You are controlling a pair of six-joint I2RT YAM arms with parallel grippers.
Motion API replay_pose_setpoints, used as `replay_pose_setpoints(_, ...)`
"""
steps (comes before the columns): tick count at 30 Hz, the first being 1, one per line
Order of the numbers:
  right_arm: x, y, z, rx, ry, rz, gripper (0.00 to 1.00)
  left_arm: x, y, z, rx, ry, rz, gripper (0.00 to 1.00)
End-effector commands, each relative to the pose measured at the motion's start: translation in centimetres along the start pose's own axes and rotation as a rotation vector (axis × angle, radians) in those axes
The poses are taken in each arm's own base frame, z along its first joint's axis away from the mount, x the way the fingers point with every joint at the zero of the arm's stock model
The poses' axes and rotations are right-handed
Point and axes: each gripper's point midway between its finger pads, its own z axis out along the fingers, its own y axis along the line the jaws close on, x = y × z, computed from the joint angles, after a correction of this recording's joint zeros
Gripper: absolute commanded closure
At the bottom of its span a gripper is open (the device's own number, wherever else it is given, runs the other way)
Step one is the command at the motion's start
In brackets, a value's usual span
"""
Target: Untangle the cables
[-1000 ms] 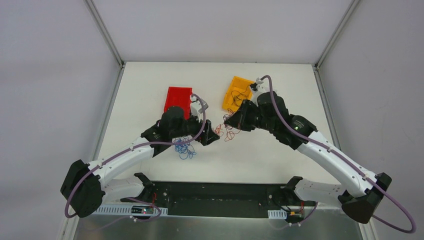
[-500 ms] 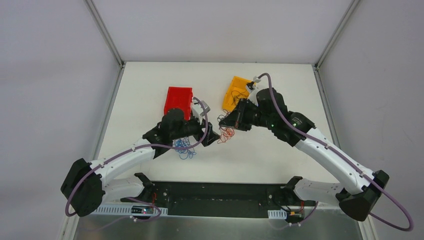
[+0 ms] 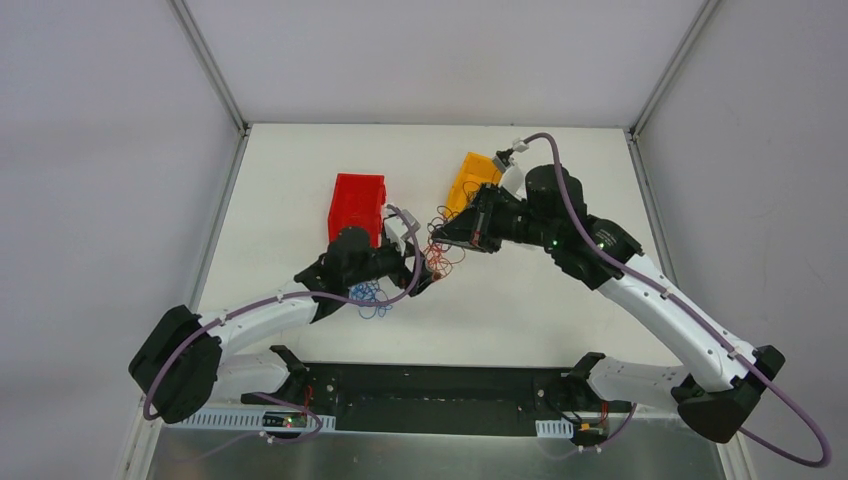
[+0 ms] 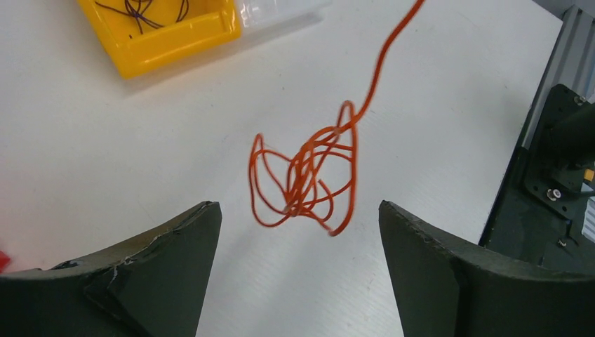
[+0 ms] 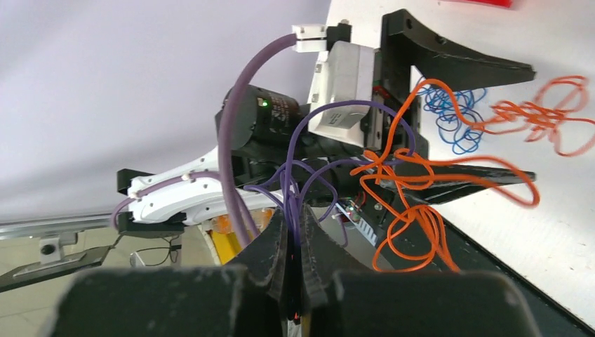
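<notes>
— White counter [image 3: 560, 300], grey walls. Where is the red cable tangle [image 4: 302, 179]?
— Hanging from the right gripper [image 3: 438, 238], which is pinched tight on the purple cable tangled with it. It dangles inside the wide-spread left gripper [image 4: 296, 210].
— Risk?
— Pulling may tighten the knot, or the thin strand could slip onto the blue cables [image 3: 368, 297].

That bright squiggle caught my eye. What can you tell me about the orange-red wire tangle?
The orange-red wire tangle is thin, glossy wire bunched into loose loops. It hangs in the air between the jaws of the open left gripper, touching neither. Its tail runs up toward the shut right gripper, which pinches the purple cable.
</notes>
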Motion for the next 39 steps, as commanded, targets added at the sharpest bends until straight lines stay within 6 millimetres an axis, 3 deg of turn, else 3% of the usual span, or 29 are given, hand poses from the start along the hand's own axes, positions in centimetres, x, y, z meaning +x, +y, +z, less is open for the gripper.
replay_pose_setpoints(1,-1.0,5.0,-2.0,-0.161,-0.017,0.004,1.0,-3.3,-0.2,1.1,0.016,-0.121,0.018,0.16)
replay_pose_setpoints(14,-1.3,5.4,-2.9,-0.192,-0.032,0.036,1.0,-5.3,-1.8,3.3,0.127,-0.197,-0.033,0.22)
replay_pose_setpoints(16,-1.4,5.2,-3.0,-0.188,-0.036,0.04,1.0,-5.3,-1.9,3.1,0.128,-0.195,-0.039,0.36)
replay_pose_setpoints(18,-1.4,4.8,-3.2,-0.183,-0.042,0.043,1.0,-5.1,-1.6,2.9,0.107,-0.179,-0.049,0.68)
replay_pose_setpoints(19,-1.4,4.6,-3.3,-0.178,-0.048,0.041,1.0,-4.8,-1.1,2.7,0.073,-0.164,-0.058,0.91)
replay_pose_setpoints(20,-1.4,4.2,-3.4,-0.168,-0.054,0.039,1.0,-4.4,-0.4,2.4,0.031,-0.147,-0.066,1.0)
replay_pose_setpoints(23,-1.6,2.3,-4.2,-0.103,-0.094,0.026,1.0,-2.4,1.7,0.6,-0.117,-0.082,-0.101,1.0)
replay_pose_setpoints(26,-1.7,-0.5,-5.3,0.0,-0.146,0.008,1.0,-0.6,5.3,-2.6,-0.385,-0.02,-0.197,1.0)
replay_pose_setpoints(27,-1.8,-1.7,-5.8,0.047,-0.168,-0.001,1.0,0.0,7.2,-4.3,-0.517,-0.003,-0.239,1.0)
replay_pose_setpoints(32,-2.0,-8.7,-9.2,0.349,-0.3,-0.031,1.0,4.1,11.2,-10.2,-0.782,0.065,-0.488,1.0)
replay_pose_setpoints(35,-2.3,-11.5,-11.0,0.48,-0.363,-0.049,1.0,4.6,12.2,-12.3,-0.86,0.015,-0.559,1.0)
replay_pose_setpoints(39,-1.5,-13.1,-11.2,0.514,-0.356,-0.049,1.0,3.7,13.0,-13.7,-0.932,-0.009,-0.588,1.0)
